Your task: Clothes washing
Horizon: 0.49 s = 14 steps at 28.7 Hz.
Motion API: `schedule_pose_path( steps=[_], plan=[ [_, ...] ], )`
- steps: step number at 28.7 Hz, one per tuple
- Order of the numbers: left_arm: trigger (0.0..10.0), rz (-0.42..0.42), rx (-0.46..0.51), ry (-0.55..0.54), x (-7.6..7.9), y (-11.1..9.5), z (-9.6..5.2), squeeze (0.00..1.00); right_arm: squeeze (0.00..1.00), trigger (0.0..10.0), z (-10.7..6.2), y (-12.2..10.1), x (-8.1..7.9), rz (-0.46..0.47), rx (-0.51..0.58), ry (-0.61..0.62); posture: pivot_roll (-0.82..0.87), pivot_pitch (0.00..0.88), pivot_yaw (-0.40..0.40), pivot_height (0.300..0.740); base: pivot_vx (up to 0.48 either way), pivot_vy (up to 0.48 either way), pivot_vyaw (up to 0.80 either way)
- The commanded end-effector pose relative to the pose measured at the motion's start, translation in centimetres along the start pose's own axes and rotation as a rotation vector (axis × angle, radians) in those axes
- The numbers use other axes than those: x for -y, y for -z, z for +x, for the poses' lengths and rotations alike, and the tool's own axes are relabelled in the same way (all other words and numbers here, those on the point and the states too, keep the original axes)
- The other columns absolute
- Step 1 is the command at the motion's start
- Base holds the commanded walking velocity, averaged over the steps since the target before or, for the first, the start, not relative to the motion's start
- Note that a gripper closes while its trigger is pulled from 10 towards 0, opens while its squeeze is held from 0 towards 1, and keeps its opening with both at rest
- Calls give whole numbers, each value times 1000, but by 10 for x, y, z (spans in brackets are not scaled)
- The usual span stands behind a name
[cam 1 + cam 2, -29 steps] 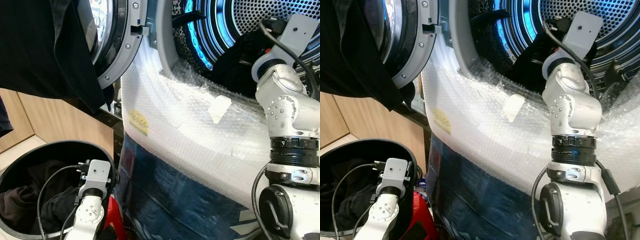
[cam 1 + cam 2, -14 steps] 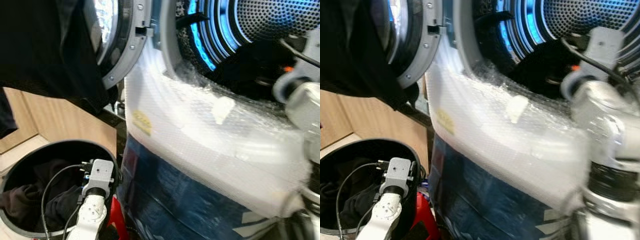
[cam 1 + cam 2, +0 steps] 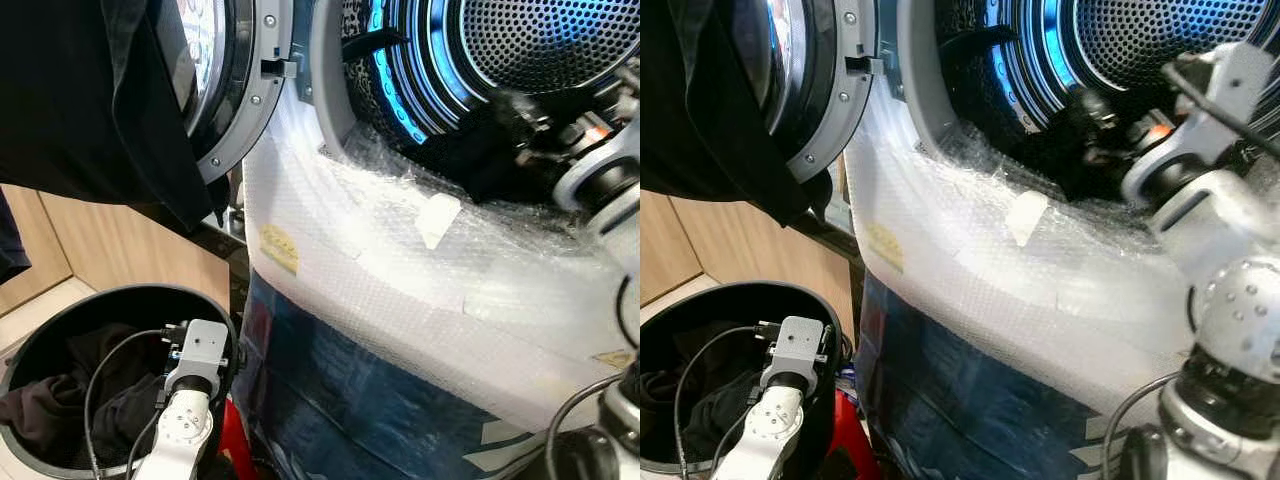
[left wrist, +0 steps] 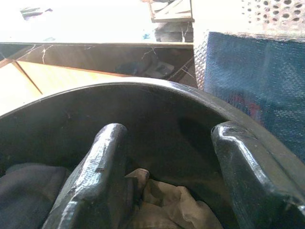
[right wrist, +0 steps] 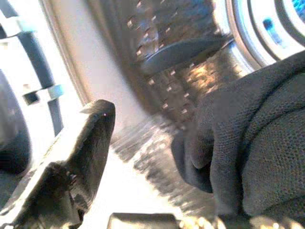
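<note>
Left eye view: the washing machine (image 3: 400, 260) has its front wrapped in bubble wrap (image 3: 420, 290) over a blue panel, and its round door (image 3: 235, 90) is swung open, a black garment (image 3: 90, 100) draped over it. Inside, the perforated steel drum (image 3: 540, 40) glows blue. The right gripper (image 3: 515, 115) reaches over the drum's lip, blurred, against dark clothing (image 3: 470, 150) lying at the drum mouth. Low down, a round black laundry basket (image 3: 130, 300) holds more dark clothes (image 3: 50, 400); the left gripper (image 3: 170, 385) points nearly level just inside it.

Right eye view: the same scene, with the right arm's silver joints in the foreground.

Left wrist view: the left jaws stand wide apart with nothing between them, just inside the basket's smooth black wall, over a crumpled pale cloth (image 4: 162, 200) and a dark one.

Right wrist view: one black finger (image 5: 81, 152) shows clearly, well apart from a coarse-knit dark garment that covers the other side; whether these jaws pinch it I cannot tell. Behind lie the drum's holes and a paddle.
</note>
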<state>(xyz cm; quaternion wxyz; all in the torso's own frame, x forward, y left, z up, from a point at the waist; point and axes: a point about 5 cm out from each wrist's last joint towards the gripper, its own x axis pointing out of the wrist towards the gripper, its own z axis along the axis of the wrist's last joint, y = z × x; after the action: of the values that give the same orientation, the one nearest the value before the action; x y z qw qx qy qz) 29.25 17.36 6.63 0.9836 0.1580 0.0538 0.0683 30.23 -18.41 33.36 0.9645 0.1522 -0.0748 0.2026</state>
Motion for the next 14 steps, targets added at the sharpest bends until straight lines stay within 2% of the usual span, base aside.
schedule_pose_path(
  steps=[1, 2, 3, 5, 9, 10, 11, 14],
  plan=[
    [10000, -2, -39, 60, 12, 7, -2, 0, 0, 10000, -10, 5, -6, -64, -31, -45, -16, 0, -122, 740, 0, 0, 0],
    [10000, -3, -38, 59, 12, 6, -2, 0, 0, 10000, -12, 11, -5, -106, -69, -37, -17, 0, -122, 740, 0, 0, 0],
    [10000, -3, -38, 59, 12, 6, -2, 0, 0, 10000, -12, 11, -5, -106, -69, -37, -17, 0, -122, 740, 0, 0, 0],
    [10000, -3, -34, 59, 12, 5, -1, 0, 0, 10000, -17, 15, 3, -154, -100, 21, -13, 0, -122, 740, 0, 0, 0],
    [10000, -2, -29, 58, 11, 5, -1, 0, 0, 10000, -30, 5, 8, -191, -56, 8, -18, 0, -118, 740, 0, 0, 0],
    [10000, -2, -29, 59, 11, 5, -1, 0, 0, 10000, -37, 3, 8, -214, -48, -22, -19, 0, -118, 740, 0, 0, 0],
    [10000, 0, -28, 63, 11, 5, -1, 0, 0, 10000, -51, 2, 10, -275, -59, -60, -27, 0, -114, 740, 0, 0, 0],
    [10000, 3, -28, 72, 12, 4, 0, 0, 0, 10000, -63, 6, 19, -366, -109, -36, -33, 0, -111, 740, 0, 0, 0]
  ],
)
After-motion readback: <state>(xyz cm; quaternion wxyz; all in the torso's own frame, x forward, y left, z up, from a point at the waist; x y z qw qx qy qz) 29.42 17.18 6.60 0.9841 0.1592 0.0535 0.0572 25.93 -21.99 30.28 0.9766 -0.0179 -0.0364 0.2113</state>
